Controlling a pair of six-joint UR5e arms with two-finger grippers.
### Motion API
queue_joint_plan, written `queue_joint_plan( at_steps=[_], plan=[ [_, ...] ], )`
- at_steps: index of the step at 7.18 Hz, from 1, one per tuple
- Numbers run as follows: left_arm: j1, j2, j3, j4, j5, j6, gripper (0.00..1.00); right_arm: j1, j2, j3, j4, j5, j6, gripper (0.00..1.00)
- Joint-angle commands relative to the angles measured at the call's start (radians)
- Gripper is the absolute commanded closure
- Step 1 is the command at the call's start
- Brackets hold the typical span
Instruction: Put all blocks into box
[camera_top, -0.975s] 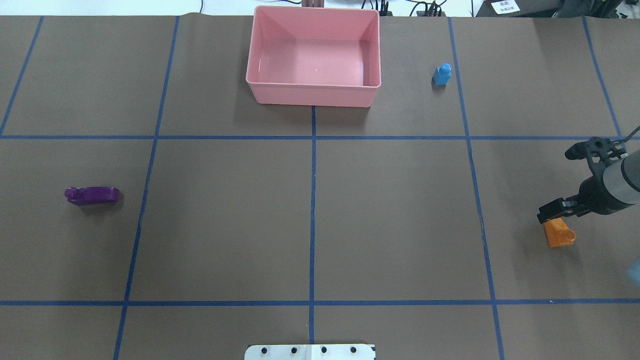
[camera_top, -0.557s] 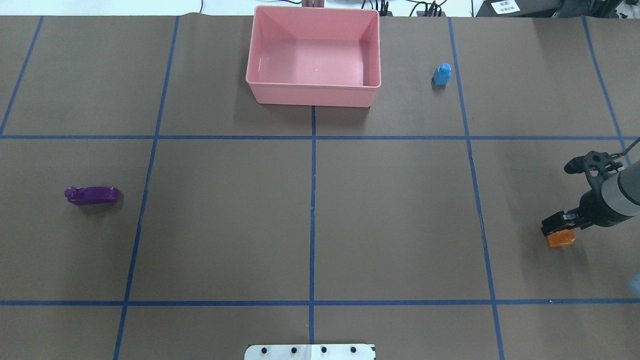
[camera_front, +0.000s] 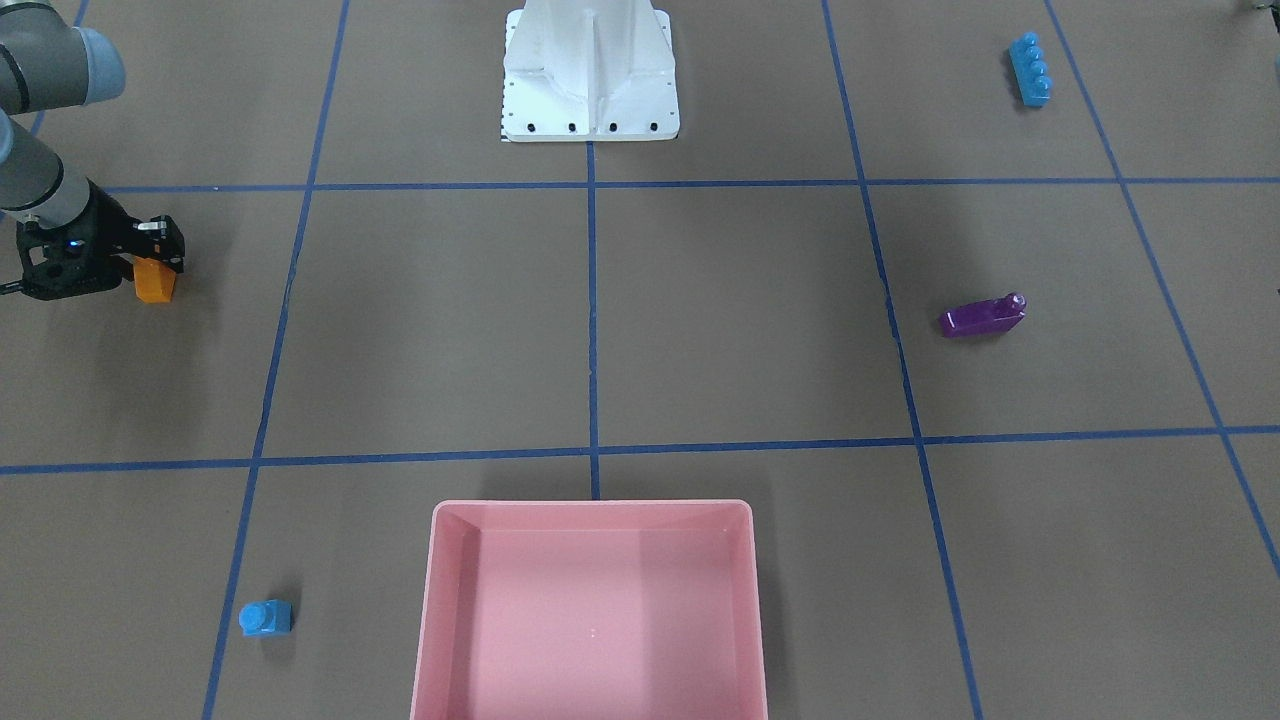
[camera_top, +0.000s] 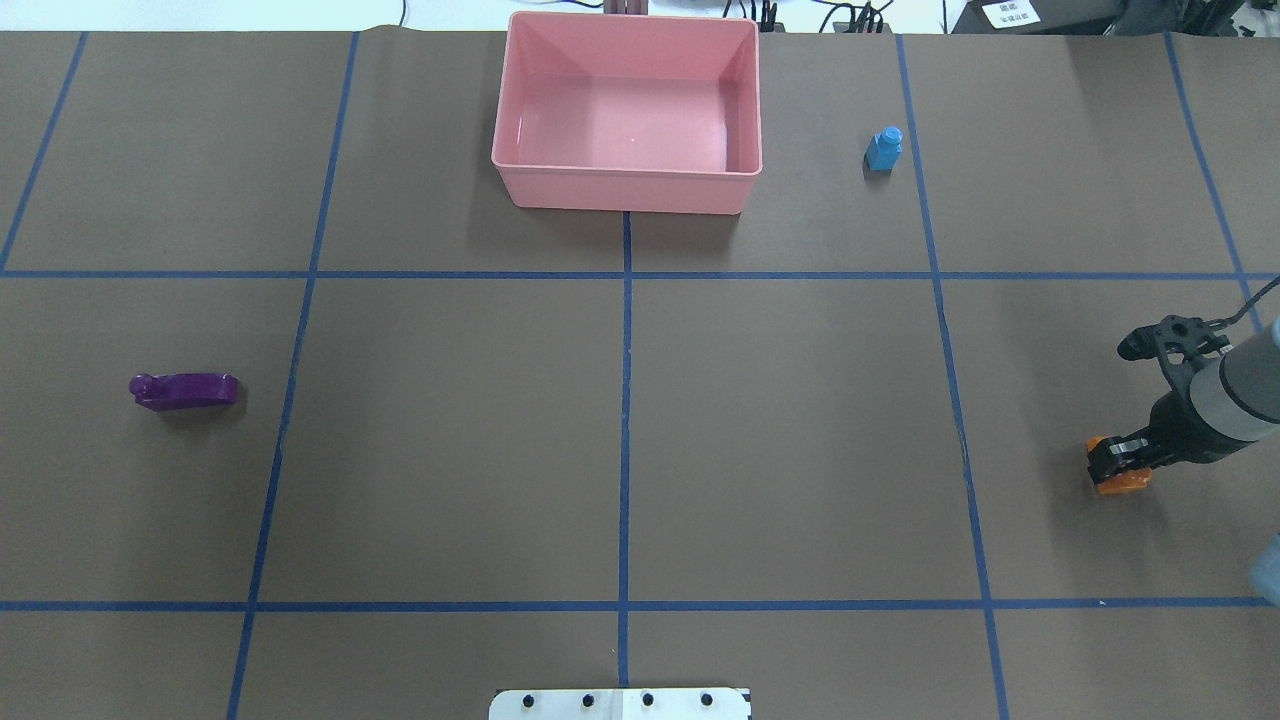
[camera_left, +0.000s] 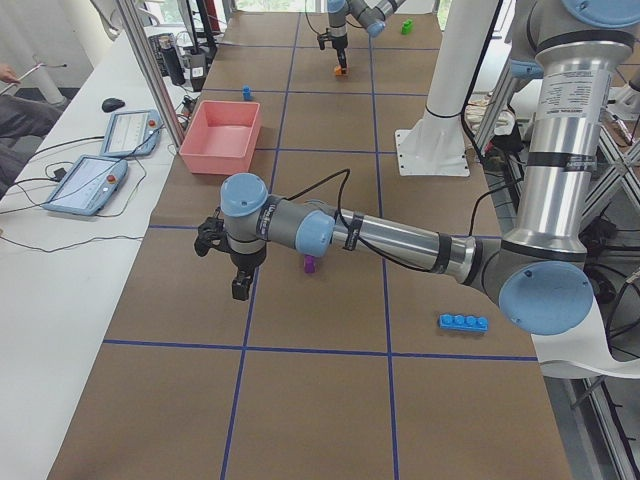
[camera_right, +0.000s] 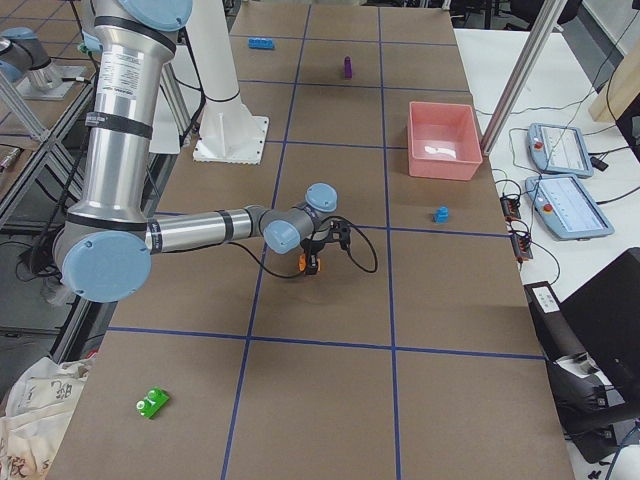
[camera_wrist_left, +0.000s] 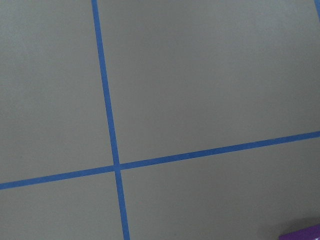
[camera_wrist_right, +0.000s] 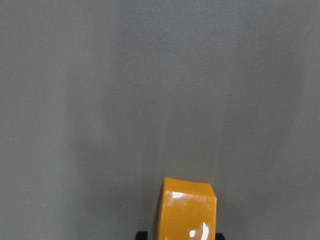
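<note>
The orange sloped block (camera_top: 1122, 481) stands on the table at the right edge; it also shows in the front view (camera_front: 154, 282) and the right wrist view (camera_wrist_right: 186, 210). My right gripper (camera_top: 1113, 462) is low over it, its jaws straddling it, and looks open. The pink box (camera_top: 625, 185) stands empty at the far middle. The long purple block (camera_top: 185, 390) lies at the left. The small light-blue block (camera_top: 884, 149) stands right of the box. The long light-blue block (camera_front: 1030, 69) and the green block (camera_right: 153, 403) lie near the robot's side. My left gripper (camera_left: 240, 290) hovers near the purple block; I cannot tell whether it is open.
The white robot base plate (camera_front: 590, 80) sits at the table's near middle edge. Blue tape lines grid the brown table cover. Teach pendants (camera_left: 85, 185) lie on a side table beyond the far edge.
My right gripper has come down and slightly toward the robot, from above the orange block to around it. The blocks and box have not moved.
</note>
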Motion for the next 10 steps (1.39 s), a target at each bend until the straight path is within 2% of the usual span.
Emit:
queue_joint_plan(
  at_steps=[1,3,4,5,6,8,10],
  plan=[
    [0.013,-0.008,-0.001,0.0,0.0,-0.036,0.0,0.001,-0.007,0.02,-0.001,0.008,-0.001,1.0],
    [0.126,-0.029,-0.019,-0.038,0.005,-0.129,0.0,0.081,-0.003,0.058,-0.03,0.061,-0.003,1.0],
    [0.157,-0.019,-0.051,-0.066,0.009,-0.122,0.0,0.118,0.005,0.108,-0.118,0.113,-0.003,1.0],
    [0.209,-0.011,-0.097,-0.056,0.003,-0.166,0.0,0.153,0.061,0.151,-0.224,0.118,-0.001,1.0],
    [0.23,0.023,-0.151,-0.075,0.017,-0.189,0.01,0.19,0.159,0.158,-0.345,0.123,-0.001,1.0],
    [0.353,0.034,-0.213,-0.077,0.07,-0.161,0.02,0.212,0.355,0.153,-0.569,0.121,0.0,1.0],
    [0.397,0.066,-0.227,-0.077,0.127,0.027,0.05,0.218,0.511,0.144,-0.726,0.118,0.002,1.0]
  ],
)
